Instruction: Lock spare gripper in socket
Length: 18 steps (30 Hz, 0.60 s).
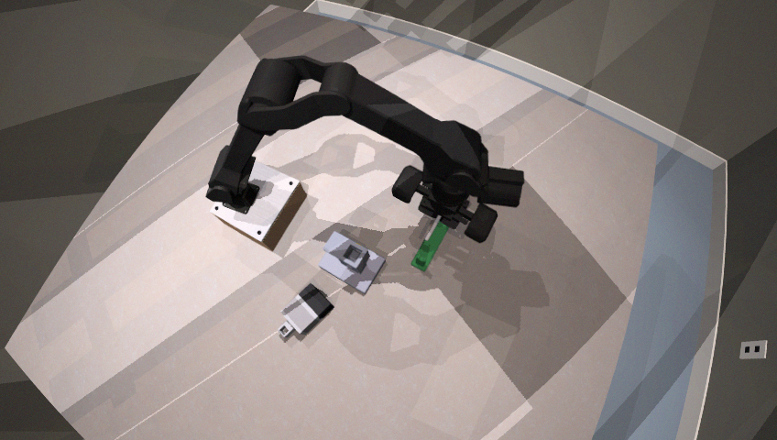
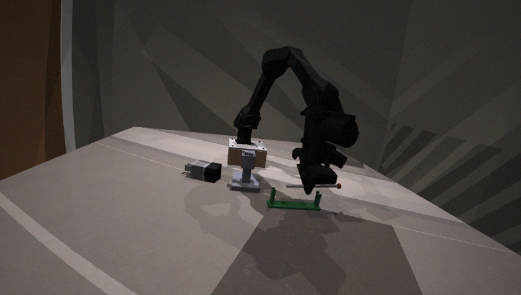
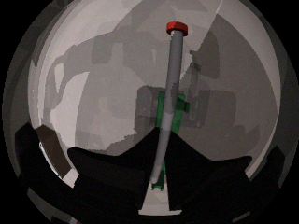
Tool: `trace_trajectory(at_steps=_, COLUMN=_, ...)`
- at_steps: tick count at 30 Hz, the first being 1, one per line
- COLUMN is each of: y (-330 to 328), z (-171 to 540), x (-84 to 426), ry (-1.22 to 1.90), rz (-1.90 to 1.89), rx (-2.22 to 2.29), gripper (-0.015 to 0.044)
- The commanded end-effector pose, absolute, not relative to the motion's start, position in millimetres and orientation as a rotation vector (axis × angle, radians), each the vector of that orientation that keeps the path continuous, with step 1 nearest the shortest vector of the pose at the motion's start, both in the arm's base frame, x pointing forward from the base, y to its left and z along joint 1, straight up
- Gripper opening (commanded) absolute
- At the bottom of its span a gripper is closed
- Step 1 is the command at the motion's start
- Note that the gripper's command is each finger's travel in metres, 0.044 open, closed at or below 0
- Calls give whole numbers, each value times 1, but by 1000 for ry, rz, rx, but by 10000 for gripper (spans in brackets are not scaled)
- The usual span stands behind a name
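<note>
The lock pin point(image 1: 432, 228) point(image 2: 294, 186) point(image 3: 174, 70) is a thin grey rod with a red head. My gripper point(image 2: 308, 190) point(image 3: 161, 131) points down and is shut on it along its shaft. The pin lies roughly level, just above the posts of the green rack point(image 1: 431, 250) point(image 2: 294, 205); whether it touches a post is unclear. The blue-grey mount point(image 1: 362, 281) point(image 2: 244, 186) stands upright, its square socket point(image 1: 354, 255) point(image 2: 247, 160) open at the top and empty. The spare gripper point(image 1: 306, 312) point(image 2: 200, 171) lies on the table, its holed spigot point(image 1: 285, 330) point(image 2: 187, 168) facing away from the mount.
The arm's base box point(image 1: 278, 199) point(image 2: 246, 157) stands behind the mount. The mount is between the rack and the spare gripper. A raised rim point(image 1: 490, 54) borders the table's far edge in the top view.
</note>
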<state>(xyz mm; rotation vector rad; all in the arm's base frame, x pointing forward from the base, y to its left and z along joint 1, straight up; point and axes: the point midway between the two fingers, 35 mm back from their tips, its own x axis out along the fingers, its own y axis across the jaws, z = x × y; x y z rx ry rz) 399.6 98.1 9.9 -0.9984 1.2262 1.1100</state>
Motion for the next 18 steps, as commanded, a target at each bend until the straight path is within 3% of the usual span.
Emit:
trace_trajectory(at_steps=1, y=98, z=20, x=400, ry=1224, rz=1109, rx=-999, gripper=0)
trace_trajectory(at_steps=18, y=87, z=19, x=399, ry=1229, rz=1112, rx=-1000, gripper=0)
